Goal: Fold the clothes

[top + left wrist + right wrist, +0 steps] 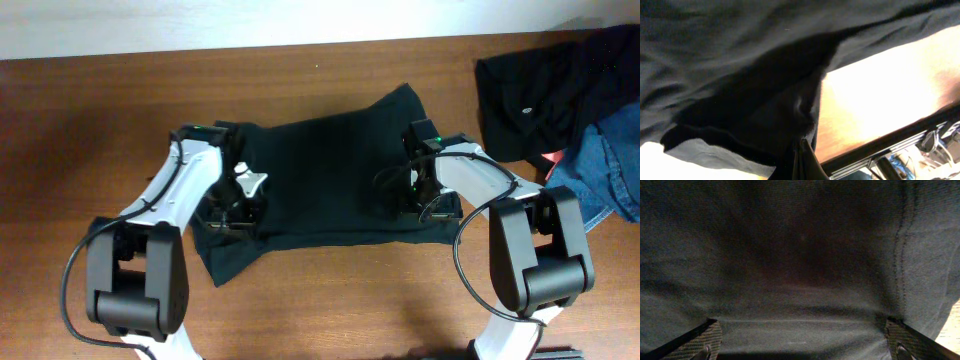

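A black garment [320, 175] lies spread across the middle of the wooden table. My left gripper [236, 205] is at its left part. In the left wrist view the gripper [802, 150] is shut on a pinched fold of the black garment [740, 60], and the cloth hangs lifted off the table. My right gripper [408, 196] is over the garment's right part. In the right wrist view its fingers [800, 342] are wide open, with the flat dark garment [800, 255] filling the space between them.
A pile of other clothes lies at the back right: a black garment [545, 85] and blue jeans [610, 165]. Bare wooden table [90, 130] extends to the left and along the front. The table's front edge [900, 137] shows in the left wrist view.
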Robot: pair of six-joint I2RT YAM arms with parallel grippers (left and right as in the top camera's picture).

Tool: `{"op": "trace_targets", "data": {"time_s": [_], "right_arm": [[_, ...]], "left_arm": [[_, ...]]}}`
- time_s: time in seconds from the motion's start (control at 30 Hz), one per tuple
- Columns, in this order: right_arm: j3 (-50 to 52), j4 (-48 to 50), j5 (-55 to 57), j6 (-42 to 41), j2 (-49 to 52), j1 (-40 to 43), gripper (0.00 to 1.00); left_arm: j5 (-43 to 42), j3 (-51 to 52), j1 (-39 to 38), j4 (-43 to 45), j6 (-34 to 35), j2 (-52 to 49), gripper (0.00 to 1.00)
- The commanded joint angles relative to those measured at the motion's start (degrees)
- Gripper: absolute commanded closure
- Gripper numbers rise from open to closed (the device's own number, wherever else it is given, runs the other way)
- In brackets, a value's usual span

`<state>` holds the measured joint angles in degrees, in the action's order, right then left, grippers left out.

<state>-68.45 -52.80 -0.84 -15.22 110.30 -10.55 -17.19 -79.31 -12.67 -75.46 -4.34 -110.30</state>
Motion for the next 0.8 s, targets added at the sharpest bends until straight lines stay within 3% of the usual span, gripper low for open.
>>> {"op": "trace_targets", "data": {"time_s": [0.0, 0.5, 0.77], "right_arm": [[1.1, 0.2, 1.6, -0.3, 0.9, 0.2, 0.01], [1.1, 0.2, 1.6, -0.3, 0.9, 0.2, 0.01], [1.1, 0.2, 1.6, -0.3, 0.9, 0.2, 0.01]], "left_arm": [[-1.0, -0.8, -2.0, 0.1, 1.4, 0.2, 0.99], [13.5, 0.2, -14.4, 1.2, 17.7, 6.8, 0.98], [15.3, 6.1, -19.8, 6.4, 22.2, 6.8, 0.96]]}}
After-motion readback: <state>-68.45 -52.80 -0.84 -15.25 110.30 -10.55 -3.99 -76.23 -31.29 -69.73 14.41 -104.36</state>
